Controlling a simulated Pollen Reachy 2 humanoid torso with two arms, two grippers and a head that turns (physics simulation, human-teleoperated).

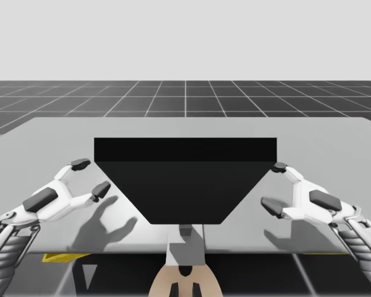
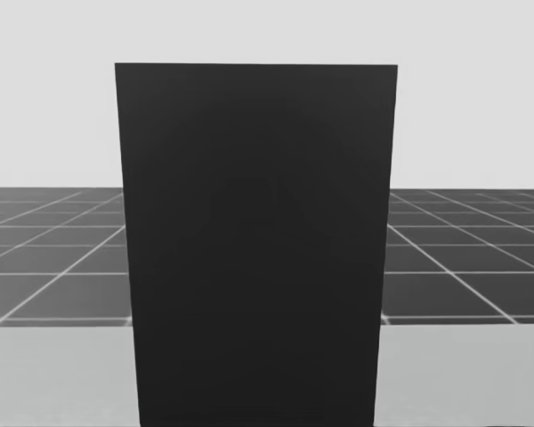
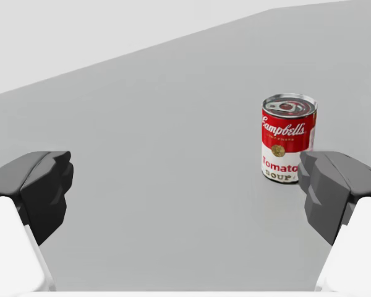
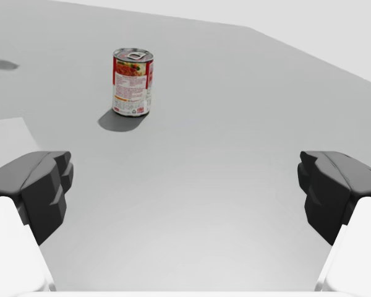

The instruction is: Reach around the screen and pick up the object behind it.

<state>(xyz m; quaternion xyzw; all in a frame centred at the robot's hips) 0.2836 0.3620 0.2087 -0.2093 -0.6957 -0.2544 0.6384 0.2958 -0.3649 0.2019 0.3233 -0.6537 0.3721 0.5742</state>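
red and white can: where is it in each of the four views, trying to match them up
High view: hidden behind the black screen.
Head view: hidden behind that screen.
Left wrist view: the red and white can stands upright ahead of the open left gripper, off toward one finger.
Right wrist view: the can stands ahead of the open right gripper, off toward one finger.
Shared landmark: the grey table.

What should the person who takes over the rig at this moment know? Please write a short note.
Left gripper: open, beside the black screen.
Right gripper: open, at the screen's other side.
The red and white can stands upright on the table, ahead of both grippers and apart from them.
Done: the arms flank the screen.
To do: reach the can, grip it, lift it.
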